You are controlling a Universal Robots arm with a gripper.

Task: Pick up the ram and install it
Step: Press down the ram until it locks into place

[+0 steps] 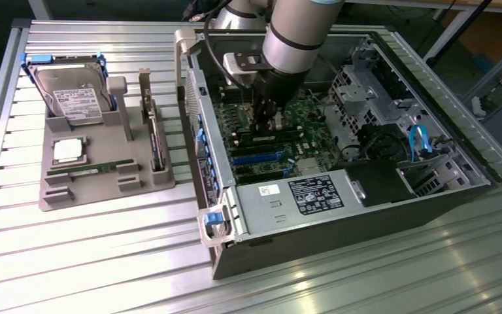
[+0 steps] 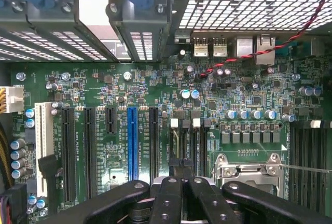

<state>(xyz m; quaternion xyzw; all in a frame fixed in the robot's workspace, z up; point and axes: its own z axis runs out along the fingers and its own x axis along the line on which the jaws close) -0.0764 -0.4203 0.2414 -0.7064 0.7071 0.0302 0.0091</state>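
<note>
The ram (image 1: 88, 169) is a narrow green stick in my gripper, at the board's memory slots; another lies in the grey holder (image 1: 102, 193), at the exterior view's left. My gripper (image 1: 264, 123) is holding the ram, reaching down inside the open computer case (image 1: 347, 196) and hovering just over the green motherboard (image 2: 155, 79). In the wrist view my gripper (image 2: 181, 175) is shut on the ram, its black fingertips (image 2: 167, 187) above two short dark slots beside the blue slot (image 2: 133, 141). I see the ram between the fingers. The arm's grey body hides part of the board in the exterior view.
The holder also carries a hard drive (image 1: 72, 95), a square CPU chip (image 1: 68, 149) and an upright expansion card (image 1: 153, 134). Inside the case are the CPU socket (image 2: 249, 167), a drive cage (image 1: 360, 98), blue cables (image 1: 421, 140) and a red-black wire (image 2: 244, 55).
</note>
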